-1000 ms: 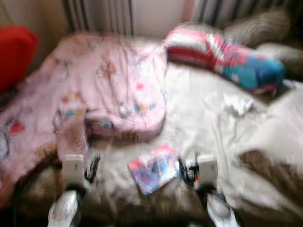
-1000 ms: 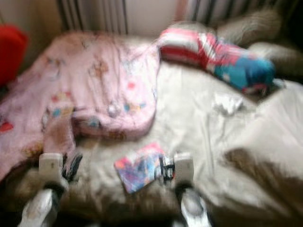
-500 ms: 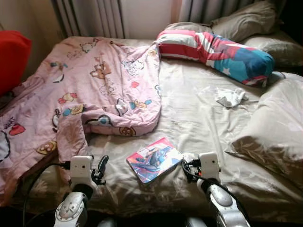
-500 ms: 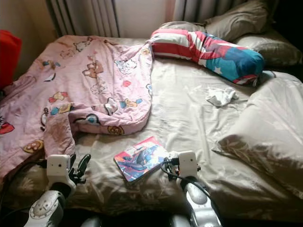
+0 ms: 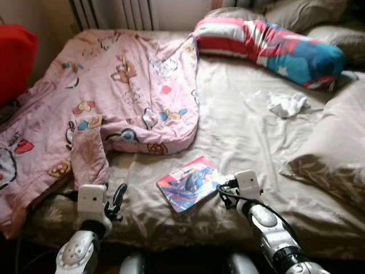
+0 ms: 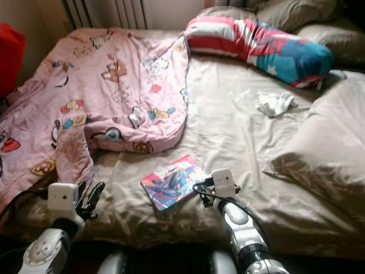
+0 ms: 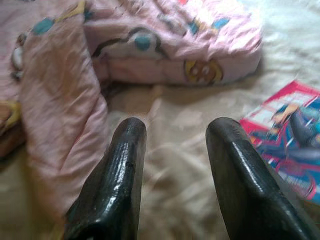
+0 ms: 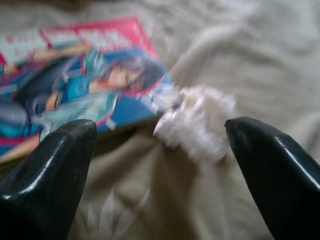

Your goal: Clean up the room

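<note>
A colourful comic book [image 5: 188,182] lies flat on the beige bed sheet [image 5: 239,131] near the front edge. A small white crumpled wad [image 8: 197,120] rests on the sheet at the book's corner. My right gripper [image 8: 157,132] is open, low over the sheet, with the wad and the book's corner ahead between its fingers. My left gripper [image 7: 172,135] is open and holds nothing. It hovers at the bed's front left, beside a folded flap of the pink cartoon blanket [image 5: 114,97]. A white sock-like cloth [image 5: 288,104] lies further back on the right.
A striped red, white and blue pillow [image 5: 268,48] lies across the head of the bed. Beige pillows [image 5: 331,154] fill the right side. Something red [image 5: 14,63] stands at the far left. Curtains [image 5: 114,8] hang behind the bed.
The blur has cleared and the whole view has shifted slightly. Both grippers keep much the same place near the bed's front edge, the right one by the book.
</note>
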Motion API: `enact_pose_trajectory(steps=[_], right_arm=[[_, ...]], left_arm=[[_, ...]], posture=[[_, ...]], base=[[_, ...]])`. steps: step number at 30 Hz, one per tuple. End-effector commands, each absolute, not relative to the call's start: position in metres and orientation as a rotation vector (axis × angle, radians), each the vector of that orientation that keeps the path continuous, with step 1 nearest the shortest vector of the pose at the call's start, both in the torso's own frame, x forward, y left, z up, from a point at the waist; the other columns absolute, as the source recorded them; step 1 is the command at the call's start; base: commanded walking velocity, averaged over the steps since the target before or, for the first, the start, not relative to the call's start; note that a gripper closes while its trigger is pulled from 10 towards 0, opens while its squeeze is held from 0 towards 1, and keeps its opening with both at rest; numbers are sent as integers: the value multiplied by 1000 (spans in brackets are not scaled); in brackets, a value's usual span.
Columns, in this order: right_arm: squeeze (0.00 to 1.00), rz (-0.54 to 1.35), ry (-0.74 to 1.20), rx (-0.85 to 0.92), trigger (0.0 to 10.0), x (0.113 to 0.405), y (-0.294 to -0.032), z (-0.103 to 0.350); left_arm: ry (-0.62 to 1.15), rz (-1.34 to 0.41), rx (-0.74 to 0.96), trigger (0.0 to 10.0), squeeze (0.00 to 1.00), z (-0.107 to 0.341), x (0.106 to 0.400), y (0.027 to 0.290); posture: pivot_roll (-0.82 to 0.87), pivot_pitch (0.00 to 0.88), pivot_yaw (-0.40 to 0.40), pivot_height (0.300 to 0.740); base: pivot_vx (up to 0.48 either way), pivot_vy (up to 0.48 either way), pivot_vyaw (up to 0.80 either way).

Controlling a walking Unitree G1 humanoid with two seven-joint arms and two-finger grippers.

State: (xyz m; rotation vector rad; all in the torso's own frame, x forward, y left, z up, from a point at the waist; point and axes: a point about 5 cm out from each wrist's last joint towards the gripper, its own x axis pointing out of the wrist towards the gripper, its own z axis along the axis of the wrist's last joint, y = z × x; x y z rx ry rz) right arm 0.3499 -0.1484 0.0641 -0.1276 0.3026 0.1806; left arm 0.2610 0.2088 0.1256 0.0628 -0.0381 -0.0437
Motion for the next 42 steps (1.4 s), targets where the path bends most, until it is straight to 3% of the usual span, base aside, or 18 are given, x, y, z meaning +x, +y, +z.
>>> enact_pose_trajectory(steps=[1,19,20,21,22,42], right_arm=[[0,182,306,-126,10000,350,-147,64],[0,120,252,-139,10000,368,-152,87],[0,105,262,-145,6667,368,-154,86],[0,92,266,-150,2549,368,-155,86],[0,84,268,-152,0,368,-156,86],[0,-40,246,-161,0,372,-168,94]], left_arm=[[-32,-46,86,10000,0,130,256,212],[-5,-36,104,10000,0,146,233,214],[-1,-33,105,10000,0,146,232,215],[2,-30,105,10000,0,145,232,215],[5,-28,106,10000,0,145,231,215],[22,-26,113,10000,0,142,242,214]], posture=[[76,364,33,590],[131,451,46,590],[131,456,46,590],[132,457,45,590],[133,458,45,590],[118,434,50,590]], base=[[0,0,0],[0,0,0],[0,0,0],[0,0,0],[0,0,0],[0,0,0]])
